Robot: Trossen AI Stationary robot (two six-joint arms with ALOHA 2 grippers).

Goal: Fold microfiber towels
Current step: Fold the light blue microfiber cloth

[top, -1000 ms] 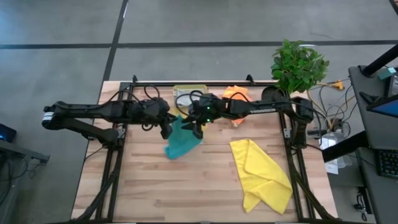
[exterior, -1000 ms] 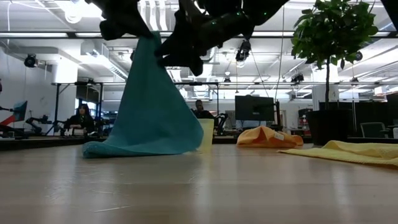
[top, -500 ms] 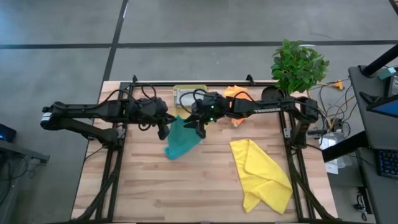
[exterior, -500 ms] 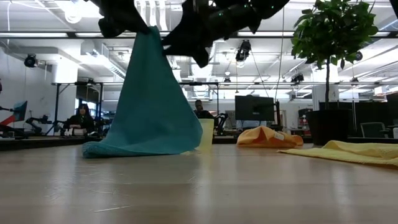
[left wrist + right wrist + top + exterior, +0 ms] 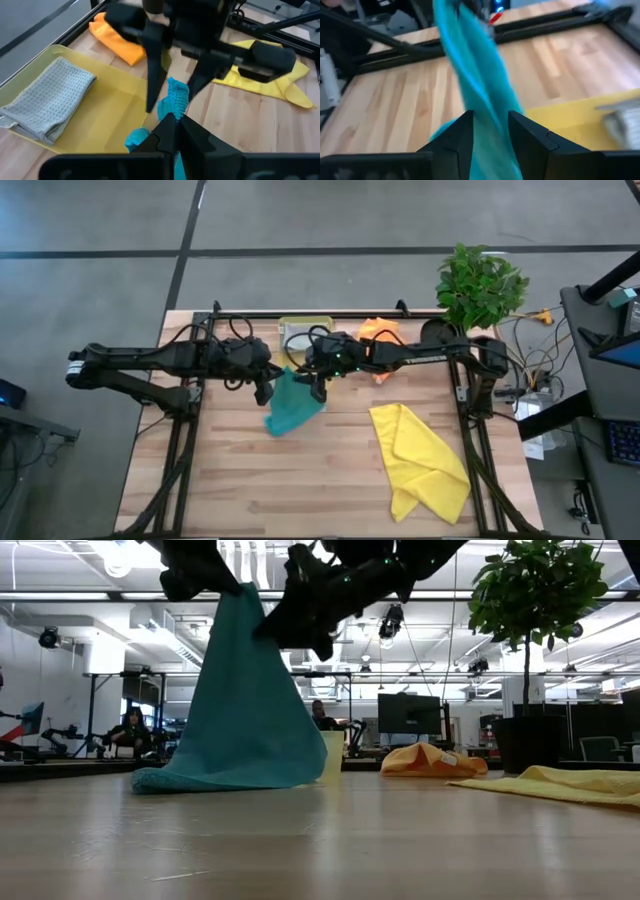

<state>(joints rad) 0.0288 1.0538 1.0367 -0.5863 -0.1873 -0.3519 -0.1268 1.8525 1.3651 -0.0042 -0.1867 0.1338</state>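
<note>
Above the table, left pincer (image 5: 172,125) clamping teal towel (image 5: 240,710)

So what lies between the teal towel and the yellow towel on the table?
Bare wood only. In the high view, nothing sits on the table between the teal towel and the yellow towel; the low view agrees.

No writing, label, brand, number or sign is readable on anything in these views.

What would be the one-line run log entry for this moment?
left gripper: shut on teal towel, lifted | right gripper: open astride teal towel | grey towel: folded in tray
</note>
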